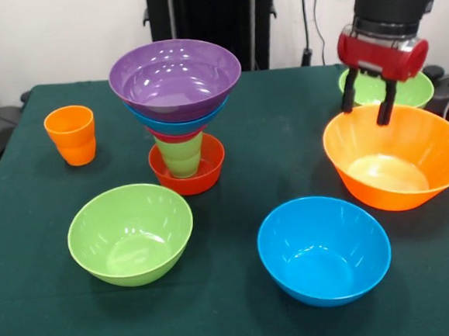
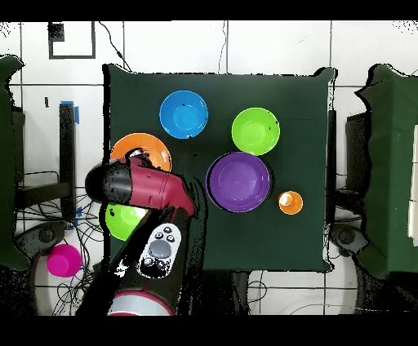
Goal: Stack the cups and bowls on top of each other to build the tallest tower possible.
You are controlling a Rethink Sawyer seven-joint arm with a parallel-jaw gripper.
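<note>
Claw (image 1: 368, 110) hung at far rim of very large orange bowl (image 1: 399, 158), fingers spread apart, nothing gripped; one finger tip just inside rim, the other at rim edge. Partly hidden under arm (image 2: 151, 196) in overhead view. Tower (image 1: 178, 109) stood mid-bench: small red-orange bowl (image 1: 188, 175) at base, light green cup (image 1: 181, 156) upright in it, then thin red-pink rim, blue bowl (image 1: 178, 123), purple bowl (image 1: 175, 78) on top, widening upward. Seen from above as purple disc (image 2: 238, 181) only. Orange cup (image 1: 72, 135) upright, alone, well apart from tower toward bench edge; also at (image 2: 290, 201). Loose lime green bowl (image 1: 130, 234) near front, open side up, empty. Loose blue bowl (image 1: 324, 250) beside it, empty, near large orange bowl. Second lime green bowl (image 1: 405, 91) behind large orange bowl, partly hidden by claw and arm. Dark green bench (image 1: 244, 314) cloth-covered. Pink round item (image 2: 63, 259) off bench, on floor among cables.
</note>
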